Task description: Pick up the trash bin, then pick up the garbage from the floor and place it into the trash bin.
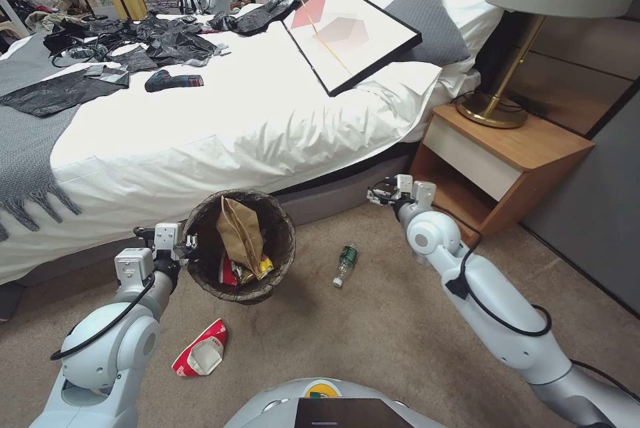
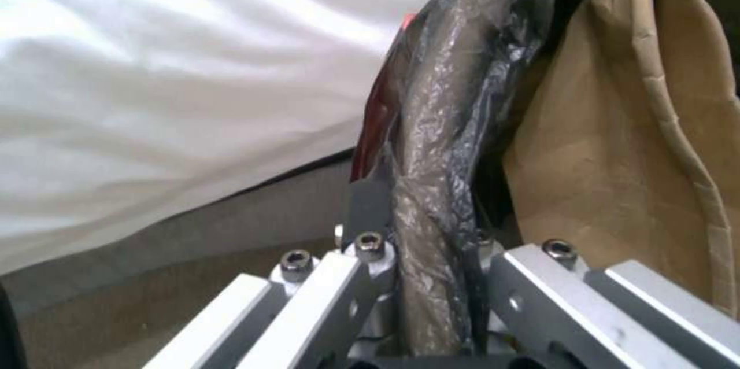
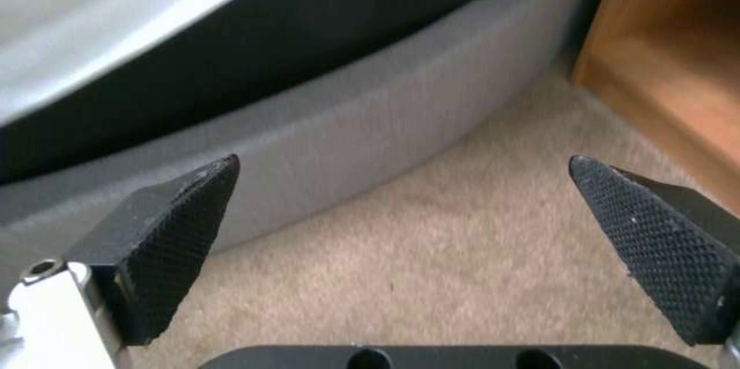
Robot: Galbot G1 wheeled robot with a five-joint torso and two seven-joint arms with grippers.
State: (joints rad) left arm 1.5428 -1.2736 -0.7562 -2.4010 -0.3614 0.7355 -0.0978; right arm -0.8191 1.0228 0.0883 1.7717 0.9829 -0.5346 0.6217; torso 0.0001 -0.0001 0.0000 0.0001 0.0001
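Note:
My left gripper is shut on the bag-covered rim of the trash bin, holding it up beside the bed. In the left wrist view the rim runs between the fingers. A brown paper bag, red packets and a yellow wrapper lie inside the bin. On the floor lie a small green-labelled bottle and a crumpled red-and-white packet. My right gripper hangs open above the carpet near the bed base, nothing between its fingertips.
The bed with white sheets fills the back, carrying black bags and a framed picture. A wooden nightstand with a brass lamp stands right of my right gripper. A dark wall borders the carpet at right.

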